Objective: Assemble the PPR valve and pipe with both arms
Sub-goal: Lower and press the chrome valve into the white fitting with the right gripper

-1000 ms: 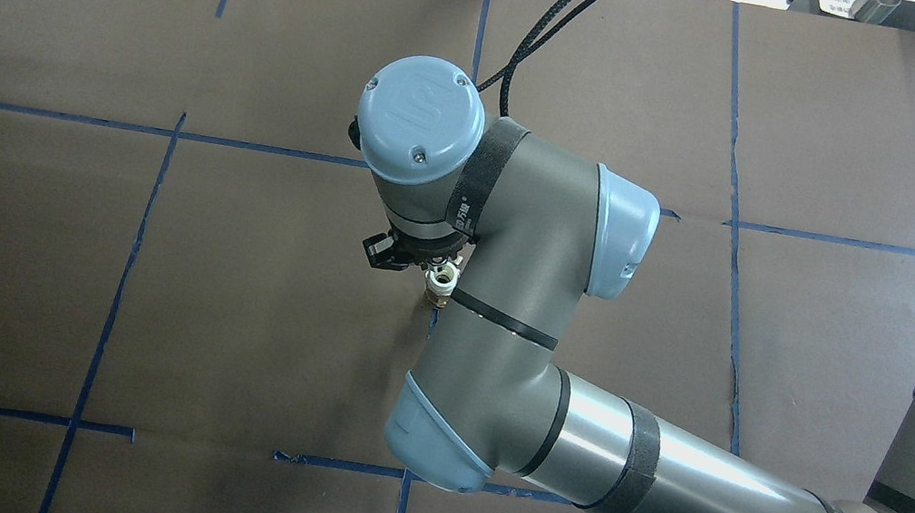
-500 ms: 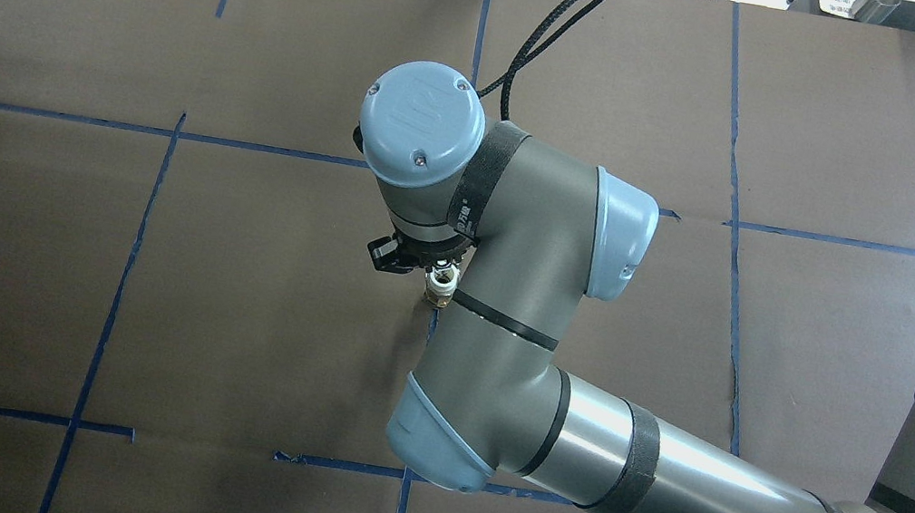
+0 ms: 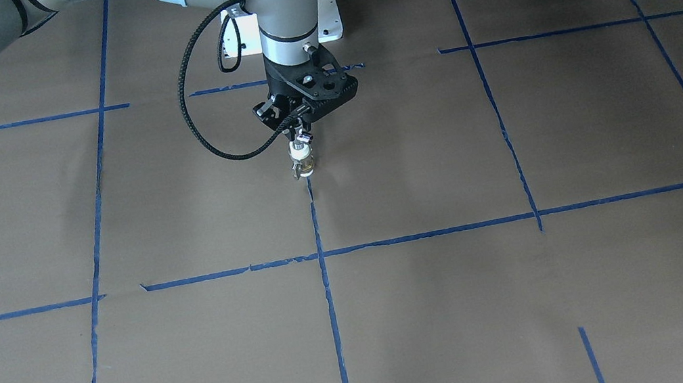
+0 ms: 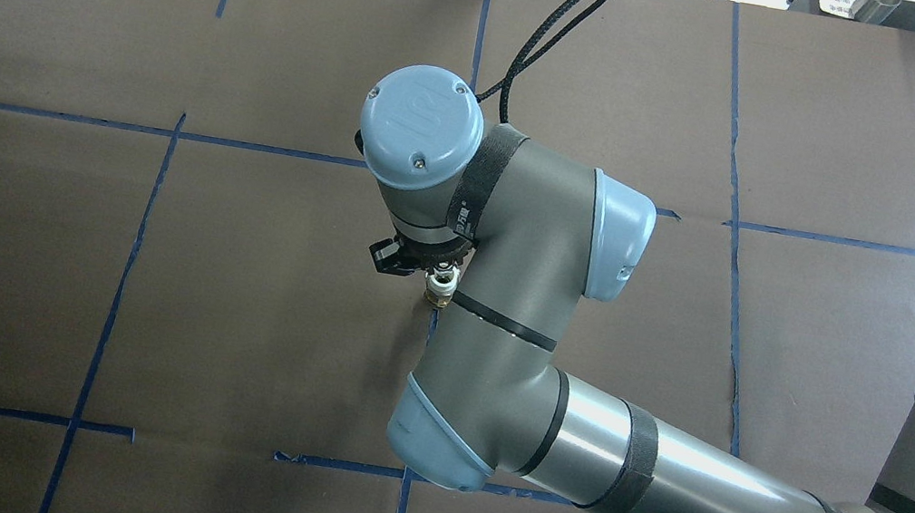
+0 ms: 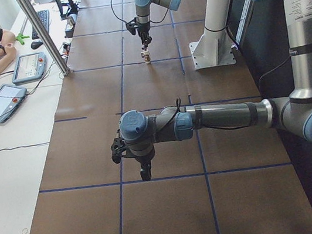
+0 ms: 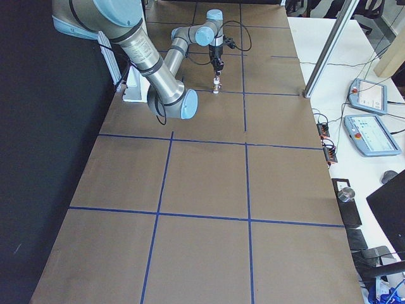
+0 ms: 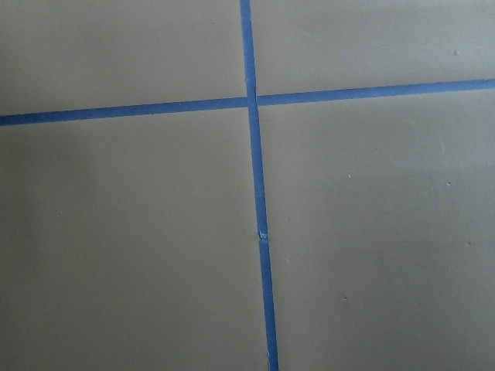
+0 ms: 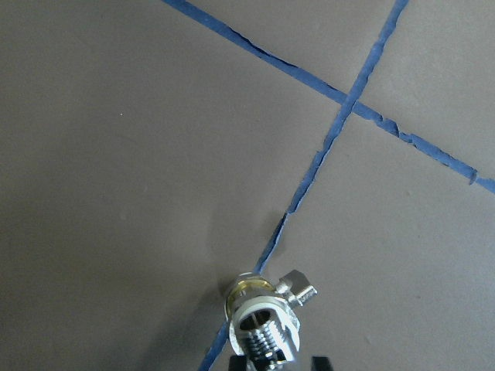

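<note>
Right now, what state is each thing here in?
Valve: standing upright on the table.
Threaded metal piece: seated in the valve's top end.
Right arm: jaws either side of the valve's top, grip unclear.
Left arm: hanging above the table, far from the valve; jaws unclear.

PPR valve [image 3: 303,166]: white-brass; upright on blue tape line [image 3: 316,223] | pipe [image 8: 265,338]: threaded chrome; upright in valve's top
</note>
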Robot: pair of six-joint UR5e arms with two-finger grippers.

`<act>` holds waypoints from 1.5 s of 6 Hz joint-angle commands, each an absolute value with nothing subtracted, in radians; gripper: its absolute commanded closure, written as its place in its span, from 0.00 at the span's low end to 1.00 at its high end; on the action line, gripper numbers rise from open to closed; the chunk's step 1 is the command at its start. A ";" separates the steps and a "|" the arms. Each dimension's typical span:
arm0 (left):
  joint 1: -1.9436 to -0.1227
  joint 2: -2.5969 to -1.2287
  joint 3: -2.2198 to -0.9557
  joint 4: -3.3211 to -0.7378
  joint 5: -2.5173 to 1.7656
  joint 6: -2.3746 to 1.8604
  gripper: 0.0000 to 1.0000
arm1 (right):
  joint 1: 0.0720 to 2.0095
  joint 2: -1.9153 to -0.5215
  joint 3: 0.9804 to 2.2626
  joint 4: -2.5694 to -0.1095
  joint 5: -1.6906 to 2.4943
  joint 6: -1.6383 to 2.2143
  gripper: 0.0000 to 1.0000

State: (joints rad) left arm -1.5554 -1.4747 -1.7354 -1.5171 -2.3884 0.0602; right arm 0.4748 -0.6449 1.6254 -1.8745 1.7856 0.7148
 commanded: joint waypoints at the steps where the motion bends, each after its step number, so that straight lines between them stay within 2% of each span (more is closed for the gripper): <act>1: -1.555 -1.476 -1.733 -1.517 -2.388 0.060 0.00 | 0.469 -0.647 1.623 -1.873 1.786 0.715 1.00; 8: -1.555 -1.476 -1.730 -1.517 -2.388 0.060 0.00 | 0.443 -0.658 1.620 -1.871 1.749 0.703 0.99; 9: -1.555 -1.476 -1.732 -1.517 -2.388 0.060 0.00 | 0.443 -0.657 1.620 -1.871 1.749 0.707 0.82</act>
